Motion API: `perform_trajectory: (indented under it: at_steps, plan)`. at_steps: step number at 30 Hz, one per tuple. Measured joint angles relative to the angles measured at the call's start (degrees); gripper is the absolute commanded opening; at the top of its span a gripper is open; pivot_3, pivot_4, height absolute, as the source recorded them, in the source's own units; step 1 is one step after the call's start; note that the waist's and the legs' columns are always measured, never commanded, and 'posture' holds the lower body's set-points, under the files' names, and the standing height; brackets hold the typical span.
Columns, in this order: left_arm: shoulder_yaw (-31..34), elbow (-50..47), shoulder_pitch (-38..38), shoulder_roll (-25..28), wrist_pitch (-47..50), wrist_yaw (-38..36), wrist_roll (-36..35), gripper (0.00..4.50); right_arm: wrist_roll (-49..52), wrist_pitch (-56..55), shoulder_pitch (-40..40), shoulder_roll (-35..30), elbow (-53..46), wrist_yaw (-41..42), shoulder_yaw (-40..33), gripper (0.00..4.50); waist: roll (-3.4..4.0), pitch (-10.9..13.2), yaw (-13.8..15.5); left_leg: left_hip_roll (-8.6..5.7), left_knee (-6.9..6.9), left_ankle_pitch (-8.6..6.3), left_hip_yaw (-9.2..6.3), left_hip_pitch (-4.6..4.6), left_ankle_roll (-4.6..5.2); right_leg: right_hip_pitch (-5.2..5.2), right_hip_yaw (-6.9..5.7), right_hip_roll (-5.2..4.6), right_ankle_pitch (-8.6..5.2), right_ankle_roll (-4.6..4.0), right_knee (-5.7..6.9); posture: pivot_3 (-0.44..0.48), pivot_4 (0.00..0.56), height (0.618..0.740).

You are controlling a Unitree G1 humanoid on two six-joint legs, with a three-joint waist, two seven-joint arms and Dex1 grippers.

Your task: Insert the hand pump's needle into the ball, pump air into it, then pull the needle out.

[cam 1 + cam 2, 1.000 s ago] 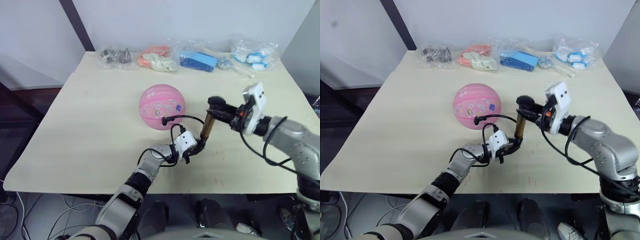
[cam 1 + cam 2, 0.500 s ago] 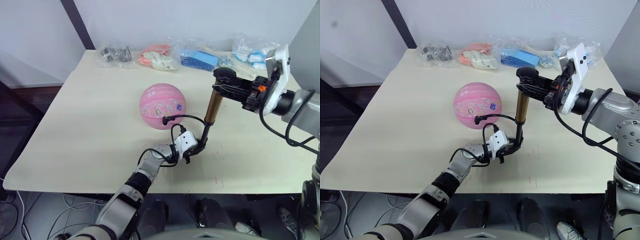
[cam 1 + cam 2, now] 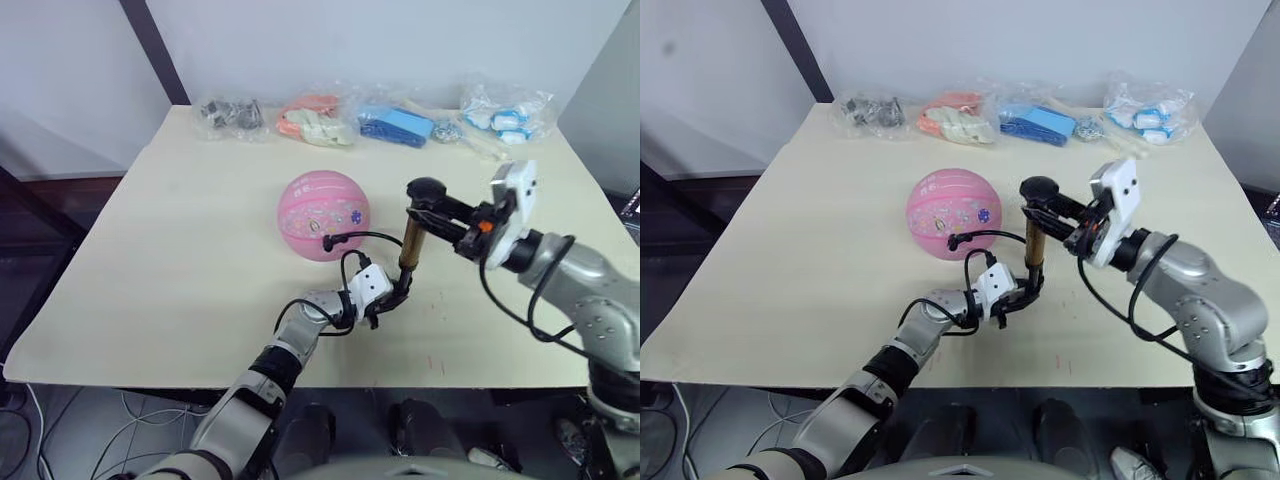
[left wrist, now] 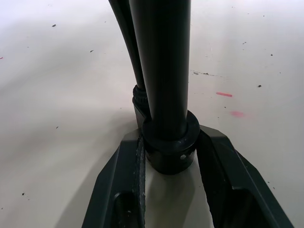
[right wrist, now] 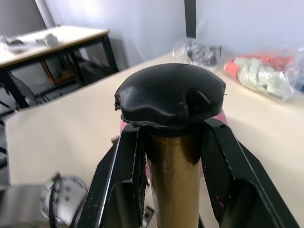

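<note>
The pink ball (image 3: 323,214) rests mid-table. The hand pump (image 3: 410,250) stands upright just to its right, gold barrel under a black handle (image 3: 425,188). My left gripper (image 3: 394,298) is shut on the pump's black bottom cap (image 4: 168,147), down on the table. My right gripper (image 3: 436,210) is shut on the top of the barrel (image 5: 173,166), right under the handle (image 5: 171,95). The thin black hose (image 3: 370,237) loops from the base to a black fitting (image 3: 329,241) against the ball's near side. The needle pin itself is hidden there.
Along the far edge of the cream table (image 3: 180,260) lie clear bags: grey parts (image 3: 228,112), orange and white items (image 3: 318,118), blue items (image 3: 398,122), white and blue items (image 3: 505,108). The table's left half and near right corner are open.
My right gripper lifted the pump's handle high half a second ago and has now pushed it back down. The left gripper, pump base and ball stayed in place.
</note>
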Motion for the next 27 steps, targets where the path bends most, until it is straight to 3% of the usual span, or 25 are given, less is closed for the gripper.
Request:
perform_trajectory:
  at_steps: [7, 15, 22, 27]
  plan:
    - [-0.03, 0.41, 0.41, 0.29, 0.17, 0.42, 0.20, 1.07, -9.44, -9.62, 6.48, 2.08, 7.34, 3.83, 5.12, 1.10, -0.20, -0.55, -0.49, 0.06, -0.15, -0.01, 0.04, 0.42, -0.02, 0.26, 0.06, 0.00, -0.04, -0.05, 0.00, 0.000, 0.150, 0.740]
    - [-0.02, 0.16, 0.81, 0.72, 0.17, 0.10, 0.26, 1.07, -10.27, -10.54, 7.58, 2.36, 7.82, 5.00, 4.77, 1.10, -0.30, -0.65, -0.46, 0.14, -0.68, -0.01, 0.06, 0.81, -0.02, 0.44, 0.10, 0.05, -0.21, -0.21, -0.07, 0.000, 0.150, 0.740]
    - [-0.03, -0.95, 0.64, 0.53, 0.16, -0.33, 0.24, 1.07, -6.19, -0.44, 3.13, -0.91, 4.05, 4.77, 1.34, 1.10, 0.03, -0.21, -0.23, 0.08, -0.68, -0.01, 0.08, 0.66, -0.02, 0.39, 0.10, -0.08, -0.21, -0.16, -0.12, 0.000, 0.150, 0.740]
    - [-0.02, -2.07, 0.39, 0.19, 0.15, -1.10, -0.09, 1.07, 1.09, 10.56, -1.84, -4.16, 2.12, 3.65, -3.69, 1.10, 0.32, 0.31, 0.18, -0.07, -0.52, 0.03, 0.00, -0.03, -0.04, -0.17, 0.03, -0.12, -0.17, -0.16, -0.11, 0.000, 0.150, 0.740]
